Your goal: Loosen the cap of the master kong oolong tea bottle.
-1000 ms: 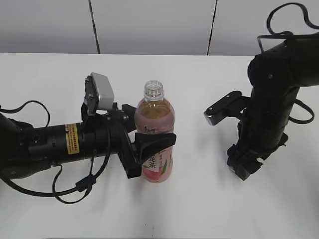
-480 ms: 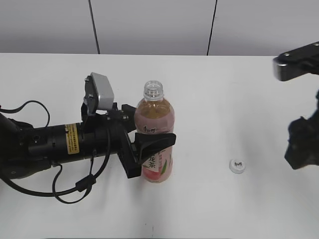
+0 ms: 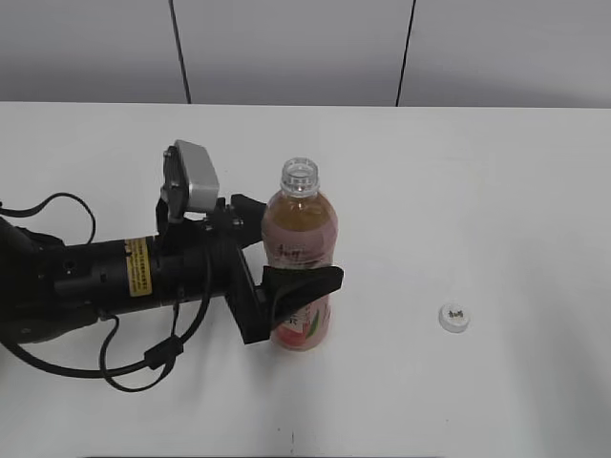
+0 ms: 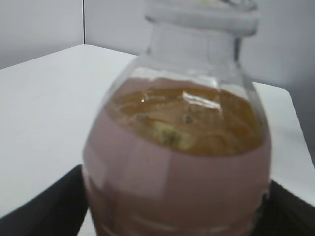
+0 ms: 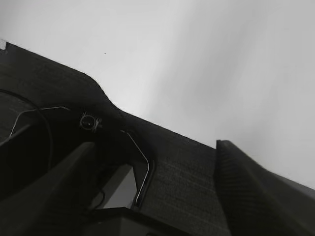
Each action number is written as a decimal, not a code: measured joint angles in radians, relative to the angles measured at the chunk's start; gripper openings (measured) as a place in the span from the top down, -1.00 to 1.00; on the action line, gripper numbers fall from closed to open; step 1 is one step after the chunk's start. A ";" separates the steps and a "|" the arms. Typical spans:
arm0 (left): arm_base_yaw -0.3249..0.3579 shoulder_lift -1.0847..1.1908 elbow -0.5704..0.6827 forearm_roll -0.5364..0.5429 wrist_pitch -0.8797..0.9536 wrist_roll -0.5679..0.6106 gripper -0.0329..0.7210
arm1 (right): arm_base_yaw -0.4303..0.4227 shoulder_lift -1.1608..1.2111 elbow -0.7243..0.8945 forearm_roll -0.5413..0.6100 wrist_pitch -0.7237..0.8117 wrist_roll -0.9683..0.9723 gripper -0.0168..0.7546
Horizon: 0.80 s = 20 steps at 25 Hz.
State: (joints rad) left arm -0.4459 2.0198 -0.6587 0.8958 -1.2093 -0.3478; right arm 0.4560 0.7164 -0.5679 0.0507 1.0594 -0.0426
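I'm seeing the desk [image 3: 496,191] carrying the master kong oolong tea bottle [image 3: 299,267], standing upright with its neck open. My left tool [image 3: 286,286] is opening around its label. The cap [image 3: 453,317] is lying off to the bottle's right, well apart. My right tool [image 5: 152,191] is looking spread.

My right arm, which a second ago stood to the right of the slim clear plastic bottle of amber tea with its pink label [image 3: 298,258], has gone out of the exterior view altogether. Where it stood, the small round white plastic cap [image 3: 454,317] now lies bare on the white surface [image 3: 496,191], well to the right of the bottle. The bottle itself has shifted very slightly right, and my left pincer [image 3: 291,267] with it.
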 joint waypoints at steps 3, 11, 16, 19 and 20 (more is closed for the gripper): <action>0.000 -0.001 0.000 0.001 0.000 -0.001 -0.66 | 0.000 -0.121 0.030 0.000 0.001 0.000 -0.49; 0.000 -0.005 0.000 0.002 0.000 -0.003 -0.68 | 0.000 -0.354 0.055 0.011 0.034 -0.035 -0.49; 0.000 -0.044 0.000 0.009 0.001 -0.021 -0.68 | 0.000 -0.413 0.055 0.015 0.035 -0.050 -0.42; 0.000 -0.084 0.000 0.015 0.001 -0.055 -0.68 | 0.000 -0.417 0.055 0.016 0.036 -0.051 -0.37; 0.000 -0.096 0.000 0.019 0.001 -0.068 -0.67 | 0.000 -0.417 0.055 0.016 0.036 -0.051 -0.37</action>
State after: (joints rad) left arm -0.4459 1.9240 -0.6587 0.9153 -1.2084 -0.4155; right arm 0.4560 0.2995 -0.5129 0.0665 1.0958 -0.0935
